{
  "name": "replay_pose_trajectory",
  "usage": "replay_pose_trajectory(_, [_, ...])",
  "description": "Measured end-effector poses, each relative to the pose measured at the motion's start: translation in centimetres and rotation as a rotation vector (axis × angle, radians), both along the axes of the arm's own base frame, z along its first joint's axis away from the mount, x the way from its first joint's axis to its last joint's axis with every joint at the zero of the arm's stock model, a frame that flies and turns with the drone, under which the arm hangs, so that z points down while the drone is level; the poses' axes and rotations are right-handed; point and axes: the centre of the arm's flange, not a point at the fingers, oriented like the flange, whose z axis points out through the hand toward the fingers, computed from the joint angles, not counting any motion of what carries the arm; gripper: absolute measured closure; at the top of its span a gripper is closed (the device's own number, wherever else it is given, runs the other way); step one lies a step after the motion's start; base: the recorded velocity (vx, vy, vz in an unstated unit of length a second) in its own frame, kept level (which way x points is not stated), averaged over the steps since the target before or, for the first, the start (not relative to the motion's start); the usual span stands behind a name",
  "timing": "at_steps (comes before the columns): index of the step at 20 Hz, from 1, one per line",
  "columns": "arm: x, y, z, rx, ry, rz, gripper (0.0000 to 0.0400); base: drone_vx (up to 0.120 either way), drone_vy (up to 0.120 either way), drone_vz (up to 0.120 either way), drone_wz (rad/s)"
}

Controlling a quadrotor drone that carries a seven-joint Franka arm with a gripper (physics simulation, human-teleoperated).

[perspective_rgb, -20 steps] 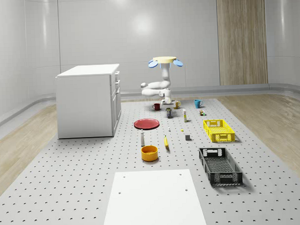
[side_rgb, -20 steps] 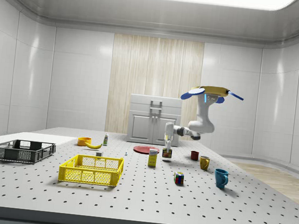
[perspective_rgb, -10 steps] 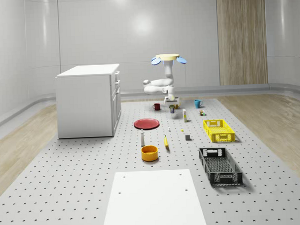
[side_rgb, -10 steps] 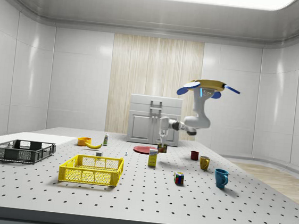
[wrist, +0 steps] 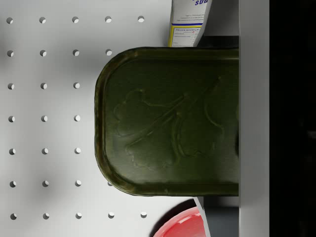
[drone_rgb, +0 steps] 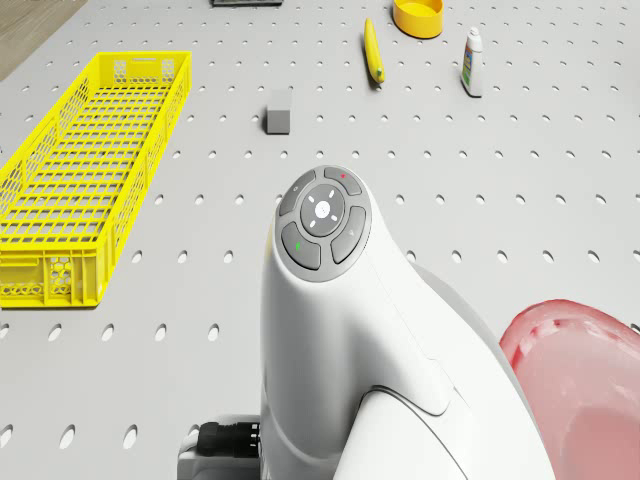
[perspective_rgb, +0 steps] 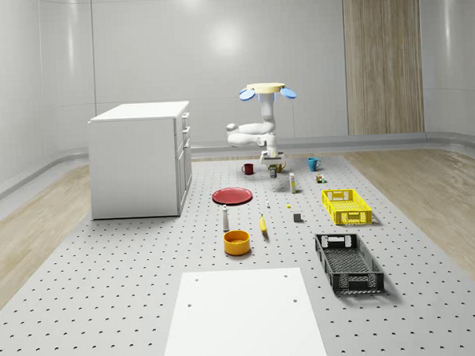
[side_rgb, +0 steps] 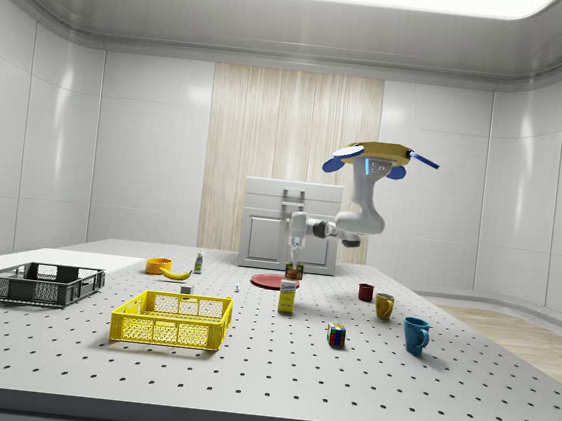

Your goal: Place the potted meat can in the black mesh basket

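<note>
The potted meat can [side_rgb: 294,272] hangs above the table, beside the sugar box [side_rgb: 287,297], with my gripper [side_rgb: 295,263] shut on it. In the whole-scene view the can [perspective_rgb: 273,168] is under the gripper [perspective_rgb: 273,162], at the far middle of the table. The wrist view looks onto its dark green embossed lid [wrist: 168,121], with one finger [wrist: 254,118] pressed on its side. The drone [side_rgb: 377,156] hovers over the far part of the table. The black mesh basket [perspective_rgb: 349,262] lies at the near right of the whole-scene view, and at the side view's left [side_rgb: 40,283].
A yellow basket [perspective_rgb: 347,205] lies between me and the black one. A red plate [perspective_rgb: 233,195], banana [perspective_rgb: 263,224], orange bowl [perspective_rgb: 236,241], white bottle [perspective_rgb: 225,218] and grey block [perspective_rgb: 297,217] are spread mid-table. Mugs [side_rgb: 415,333] stand behind. A white cabinet [perspective_rgb: 140,158] stands at the left.
The can has come up off the table in the gripper. Drone and arm have shifted toward the side view's left, and the can now hangs beside the sugar box.
</note>
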Motion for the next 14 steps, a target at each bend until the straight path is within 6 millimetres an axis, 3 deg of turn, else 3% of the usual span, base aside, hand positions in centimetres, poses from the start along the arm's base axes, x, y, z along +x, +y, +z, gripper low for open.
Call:
replay_pose_trajectory(4, [0.0,0.0,-0.01,0.0,0.0,0.0,0.0111,0.12,0.12,0.1,0.0])
replay_pose_trajectory(14, [0.0,0.0,-0.01,0.0,0.0,0.001,0.0111,0.12,0.0,0.0,0.0])
